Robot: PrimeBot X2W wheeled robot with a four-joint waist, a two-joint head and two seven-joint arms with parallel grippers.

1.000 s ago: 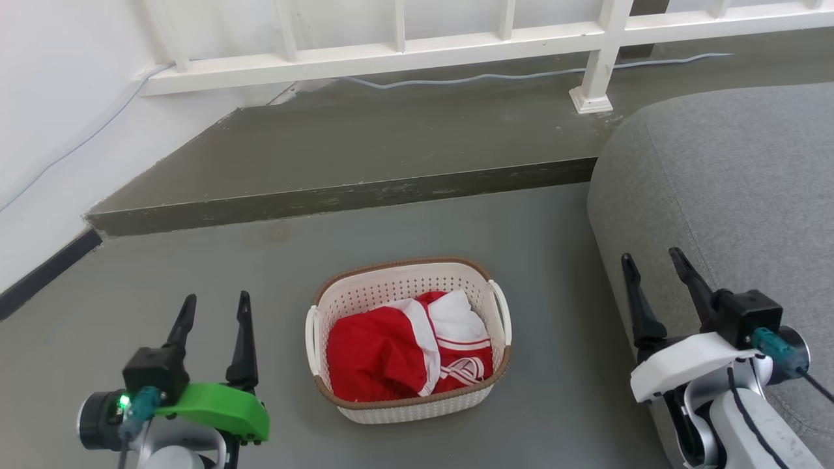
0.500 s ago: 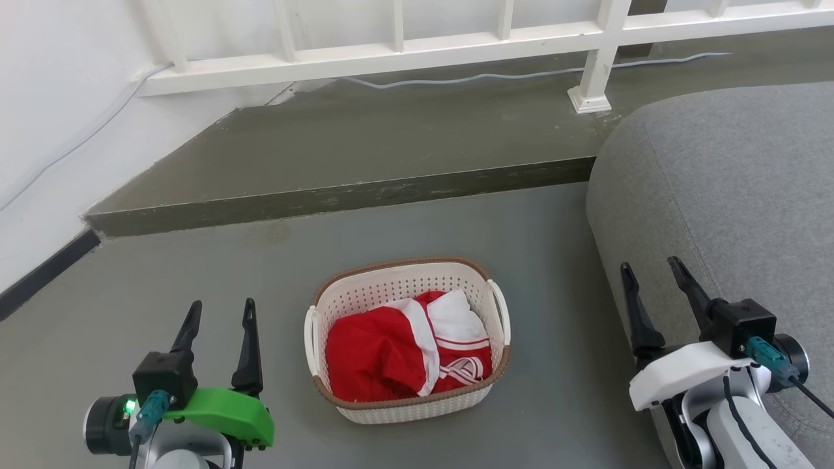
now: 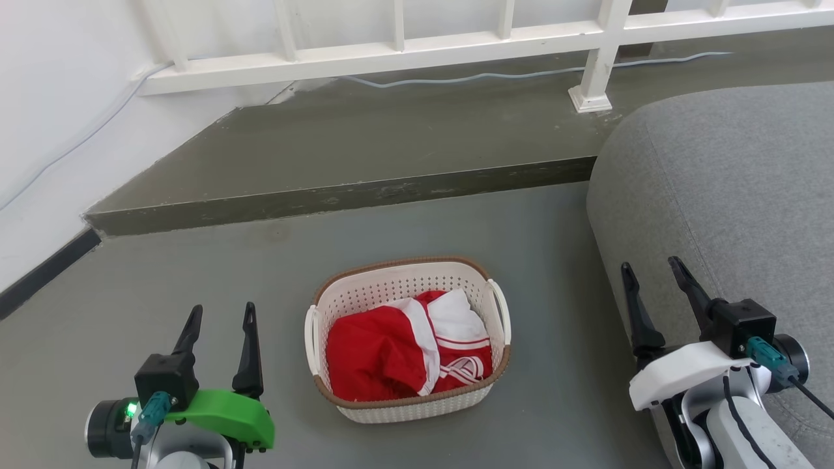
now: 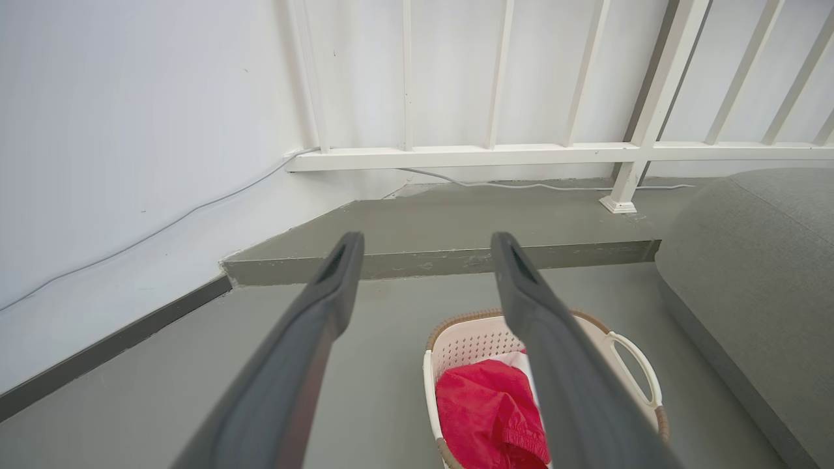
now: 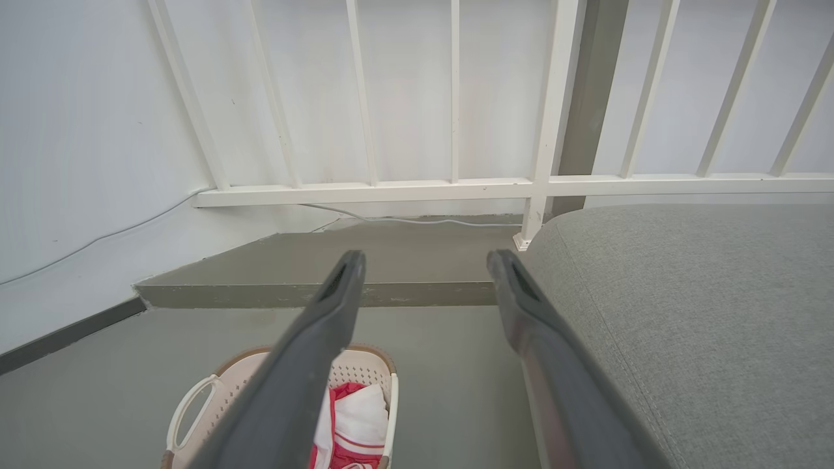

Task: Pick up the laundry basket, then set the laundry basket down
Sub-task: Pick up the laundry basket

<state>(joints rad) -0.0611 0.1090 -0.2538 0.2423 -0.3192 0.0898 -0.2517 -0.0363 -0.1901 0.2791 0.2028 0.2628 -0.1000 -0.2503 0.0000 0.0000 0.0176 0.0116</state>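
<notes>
Floor: smooth grey-green concrete floor, running up to a raised concrete step.
Sofa: rounded grey fabric sofa, at the right of the head view.
Railing: white barred railing, standing on the step by the white wall.
Basket: small cream-white perforated plastic laundry basket with a brown woven-look rim and 2 white side handles, upright on the floor between the 2 arms, touched by neither.
Clothing: crumpled red and white garment, lying inside the laundry basket.
Left end effector: green-cased left end effector, its 2 dark fingers spread apart and holding nothing. The laundry basket lies near, to its right.
Right end effector: white-cased right end effector, fingers spread, empty, against the sofa's edge. The laundry basket lies to its left, farther off.
</notes>
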